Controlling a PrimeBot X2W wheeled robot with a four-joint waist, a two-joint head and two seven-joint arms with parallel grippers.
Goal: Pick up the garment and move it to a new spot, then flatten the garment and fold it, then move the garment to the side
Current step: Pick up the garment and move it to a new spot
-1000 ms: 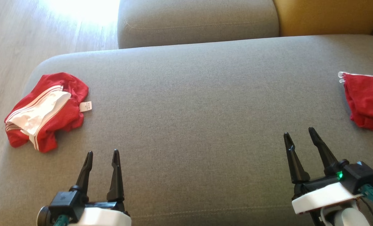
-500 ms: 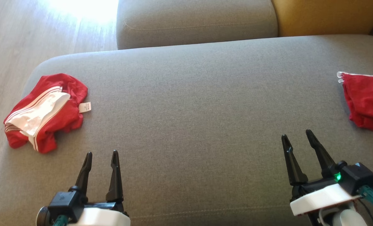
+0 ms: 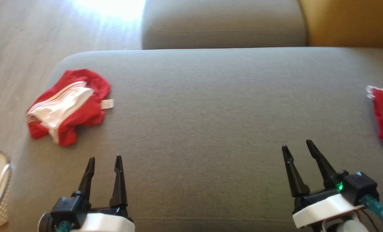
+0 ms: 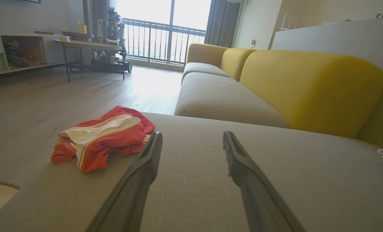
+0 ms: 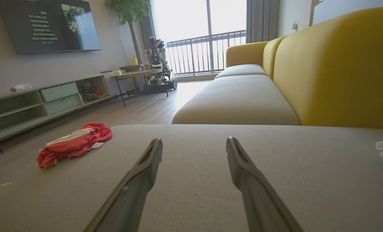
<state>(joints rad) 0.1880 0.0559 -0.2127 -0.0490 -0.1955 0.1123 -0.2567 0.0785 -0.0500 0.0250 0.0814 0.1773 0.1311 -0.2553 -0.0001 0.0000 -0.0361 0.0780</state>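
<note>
scanning from the left, i find the crumpled red garment (image 3: 69, 106) at the left end of the cushion (image 3: 204, 122), up-left of my left gripper (image 3: 104, 157) (spread, empty); my right gripper (image 3: 297, 144), also spread and empty, sits well apart, so left is nearer.

grey sofa (image 3: 211, 106), yellow backrest (image 5: 339, 67), wooden floor (image 3: 20, 48)
</note>
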